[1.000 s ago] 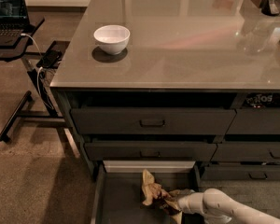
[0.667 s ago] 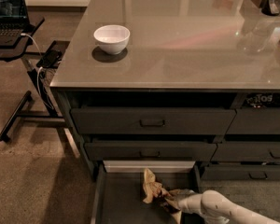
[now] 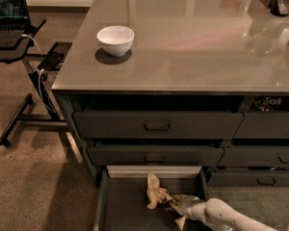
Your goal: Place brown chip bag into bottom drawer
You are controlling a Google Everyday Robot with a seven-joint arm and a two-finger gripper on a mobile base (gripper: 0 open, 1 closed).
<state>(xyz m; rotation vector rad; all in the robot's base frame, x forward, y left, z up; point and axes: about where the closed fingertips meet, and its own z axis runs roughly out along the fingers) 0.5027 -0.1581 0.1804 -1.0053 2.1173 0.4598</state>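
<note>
So the brown chip bag [image 3: 155, 196] sits crumpled inside the pulled-out bottom drawer [image 3: 123, 211], standing up on its flat grey floor near the right side. The tool [image 3: 176, 205] is down in the drawer right against the bag, on a white arm [image 3: 221, 215] coming in from the lower right. Honestly can't tell if it's pinching the bag or spread. Above, both handled drawers [image 3: 156, 125] are closed, and a white bowl [image 3: 115, 39] rests on the grey surface [image 3: 197, 42].

Glossy grey island [image 3: 192, 47] — speckled beige floor [image 3: 33, 191]
</note>
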